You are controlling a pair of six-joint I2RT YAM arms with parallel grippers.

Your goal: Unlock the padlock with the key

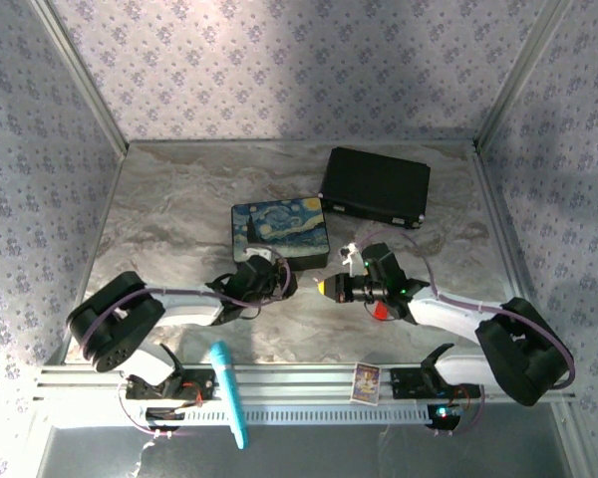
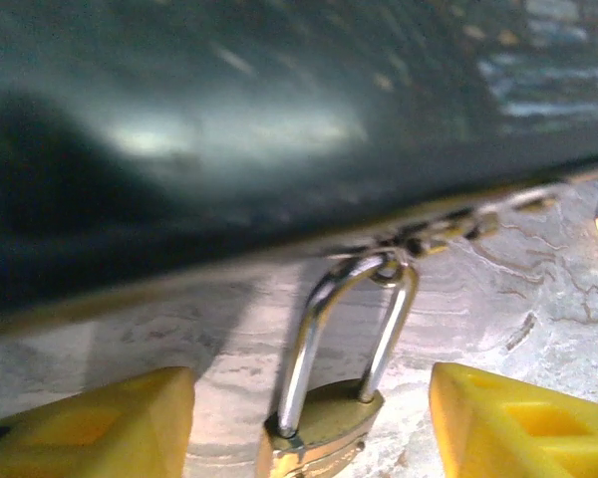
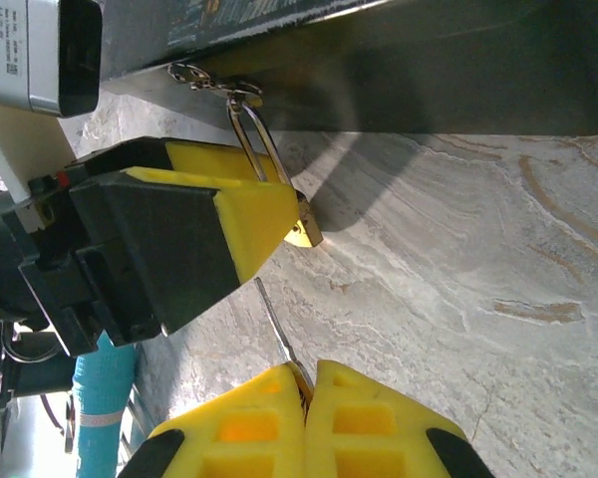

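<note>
The brass padlock (image 2: 324,430) lies on the marble, its silver shackle (image 2: 351,324) hooked through the latch of the painted box (image 2: 279,129). My left gripper (image 2: 311,398) is open, one yellow finger on each side of the padlock body with gaps between. In the right wrist view the padlock (image 3: 306,229) peeks out past the left gripper's yellow finger (image 3: 234,214). My right gripper (image 3: 309,373) is shut on the key (image 3: 279,324), whose thin blade points at the padlock from a short distance. From above, the left gripper (image 1: 264,274) and right gripper (image 1: 325,288) face each other in front of the box (image 1: 279,231).
A black case (image 1: 376,186) lies behind the box at the right. A red block (image 1: 381,311) sits under the right arm. A teal tool (image 1: 229,393) and a small card (image 1: 366,381) rest on the front rail.
</note>
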